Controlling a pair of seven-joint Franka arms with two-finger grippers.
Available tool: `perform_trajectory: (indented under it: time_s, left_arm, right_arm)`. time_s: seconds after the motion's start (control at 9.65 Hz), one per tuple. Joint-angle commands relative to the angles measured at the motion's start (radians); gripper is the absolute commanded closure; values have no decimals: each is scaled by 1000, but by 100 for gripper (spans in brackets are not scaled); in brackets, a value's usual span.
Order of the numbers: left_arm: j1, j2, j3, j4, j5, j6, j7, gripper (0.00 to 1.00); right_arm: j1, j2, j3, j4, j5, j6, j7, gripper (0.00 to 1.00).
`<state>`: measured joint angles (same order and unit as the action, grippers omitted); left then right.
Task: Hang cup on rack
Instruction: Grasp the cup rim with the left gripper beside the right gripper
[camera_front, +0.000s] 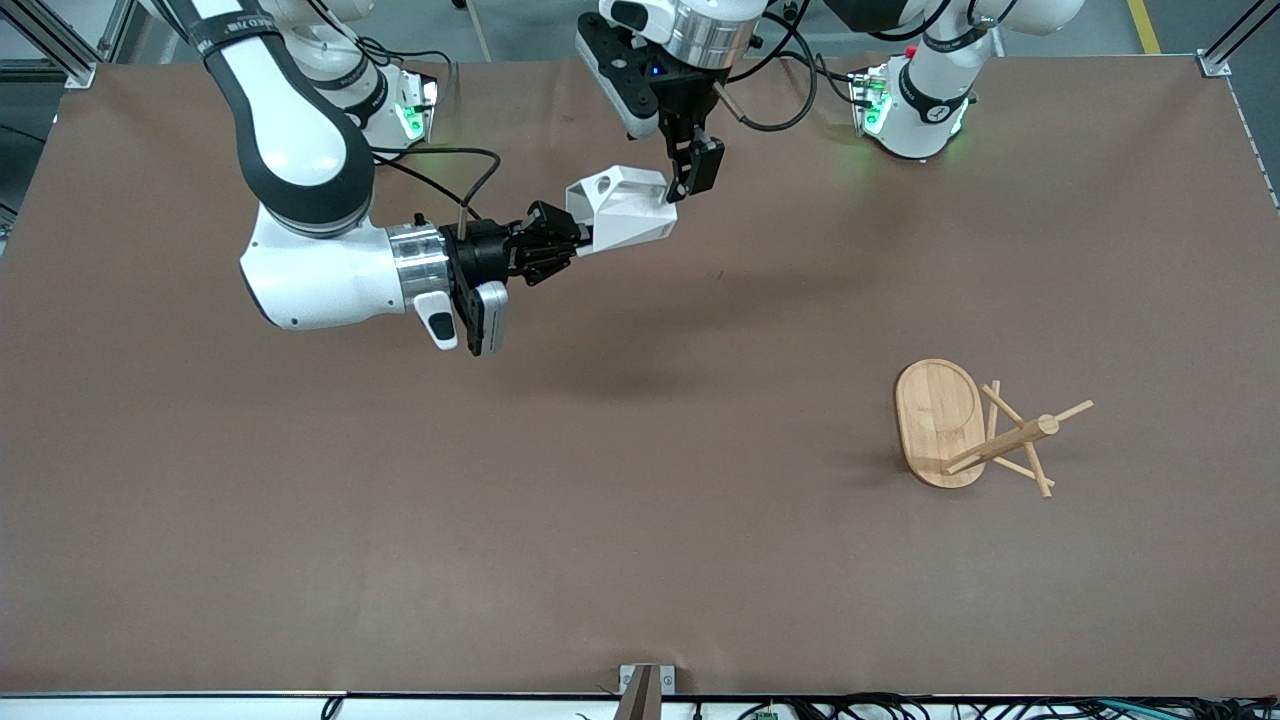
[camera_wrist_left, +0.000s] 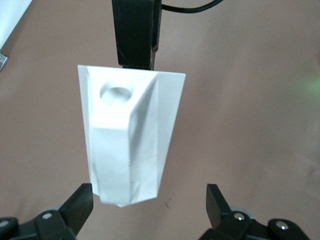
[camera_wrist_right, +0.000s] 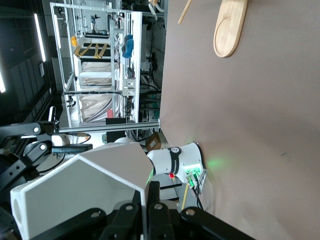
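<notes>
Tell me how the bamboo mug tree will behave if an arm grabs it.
The bamboo mug tree stands upright on the table, base flat, so it will probably tip or slide when nudged. It looks rigid and fairly light. The thin pegs seem the weakest part; gripping the post looks safer.

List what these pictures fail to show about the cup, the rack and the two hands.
- Cup inside: front view shows only part of it; in the right wrist view the gripper hides part of it.
- Rack: cut off by the right wrist view's edge; absent from the left wrist view.
- Right hand: its pads on the cup's rim are hidden by the cup.
- Left hand, open: whether it touches the cup is unclear.
</notes>
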<state>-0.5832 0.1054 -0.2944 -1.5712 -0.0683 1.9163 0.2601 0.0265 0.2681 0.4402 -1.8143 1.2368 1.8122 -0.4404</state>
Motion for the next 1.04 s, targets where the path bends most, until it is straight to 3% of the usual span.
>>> perform_trajectory:
  time_s: [0.0,0.73,0.93]
  left_arm:
    - [11,10,-2,-27,18,12,56,0]
    - [16,3,-2,-69,-16,30,108,0]
    - [16,3,-3,-69,-16,30,110,7]
  right_arm:
    - [3,-4,3,13,-28,-19,5,98]
    - [18,-24,12,16,-28,-34,14,98]
    - [18,-24,26,27,-22,-27,17,98]
